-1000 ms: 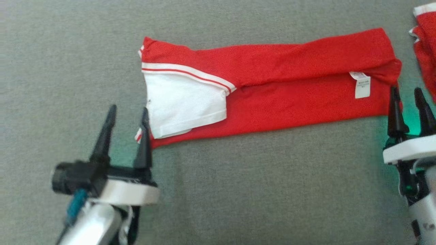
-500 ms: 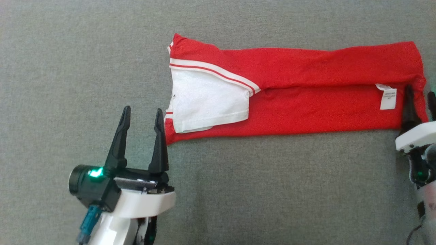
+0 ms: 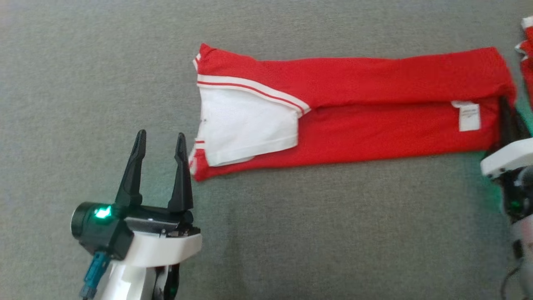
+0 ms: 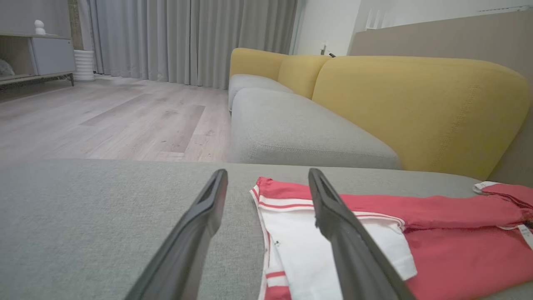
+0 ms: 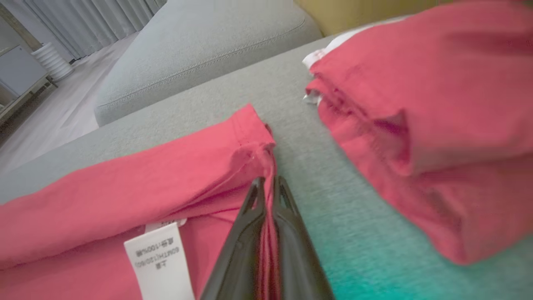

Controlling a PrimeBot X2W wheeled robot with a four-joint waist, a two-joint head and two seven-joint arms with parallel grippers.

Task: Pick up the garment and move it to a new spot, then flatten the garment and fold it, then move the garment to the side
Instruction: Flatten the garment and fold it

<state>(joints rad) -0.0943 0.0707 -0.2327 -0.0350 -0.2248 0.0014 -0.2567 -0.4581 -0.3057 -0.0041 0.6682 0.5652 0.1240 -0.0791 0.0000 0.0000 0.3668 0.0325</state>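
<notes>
The garment (image 3: 374, 108) is a red shirt with a white panel and a white-striped collar, folded into a long strip lying flat on the grey surface (image 3: 291, 233). My left gripper (image 3: 160, 135) is open just left of the strip's near left corner, apart from the cloth. In the left wrist view its fingers (image 4: 208, 216) straddle the collar end of the garment (image 4: 449, 233). My right gripper (image 3: 507, 109) is shut on the strip's right edge. In the right wrist view this gripper (image 5: 268, 181) pinches a fold of the garment (image 5: 125, 183) beside its white care label (image 5: 160, 260).
A second red garment (image 3: 525, 54) lies bunched at the far right, close to my right gripper, also seen as the red heap (image 5: 416, 104). Beyond the grey surface stands a yellow sofa (image 4: 416, 100) with grey seat cushions (image 4: 291, 133), then wooden floor (image 4: 104, 116).
My right gripper has closed on the garment's right edge. The head view has shifted. The left gripper stays open beside the near left corner.
</notes>
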